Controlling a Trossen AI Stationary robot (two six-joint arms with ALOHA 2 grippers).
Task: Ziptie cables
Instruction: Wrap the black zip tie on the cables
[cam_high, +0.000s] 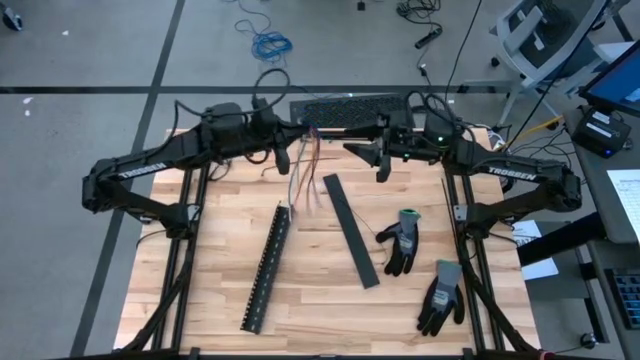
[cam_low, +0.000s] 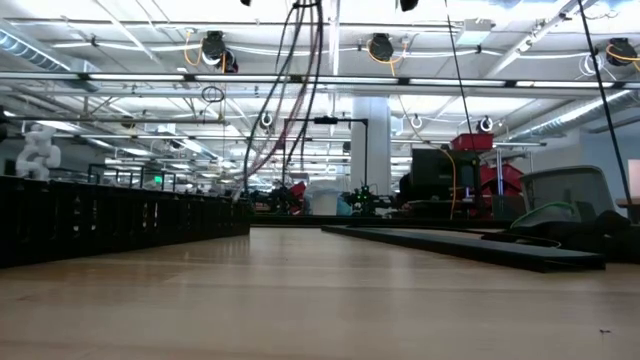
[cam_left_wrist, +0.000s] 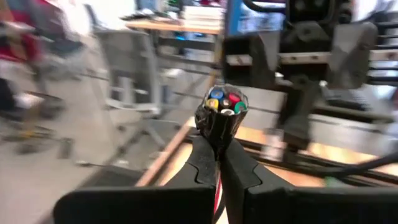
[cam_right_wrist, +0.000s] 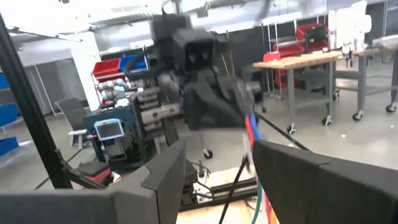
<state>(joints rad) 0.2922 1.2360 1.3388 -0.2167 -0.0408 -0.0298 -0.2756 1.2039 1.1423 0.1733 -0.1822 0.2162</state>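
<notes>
The left gripper (cam_left_wrist: 219, 163) is clenched tight on the cables (cam_left_wrist: 224, 107), its two dark fingers (cam_left_wrist: 202, 165) pressed together just below the bundle's cut end, where the coloured wire tips show blue, yellow, red and green. In the high view that gripper (cam_high: 290, 135) sits above the far edge of the table (cam_high: 200, 290), and the cables (cam_high: 303, 170) hang from it in a loose fan of thin coloured wires toward the top end of the black slotted strip (cam_high: 267, 265). The right gripper (cam_high: 381, 157) faces it from the other side, close by; its fingers (cam_right_wrist: 165, 177) stand apart, released, with nothing between them.
</notes>
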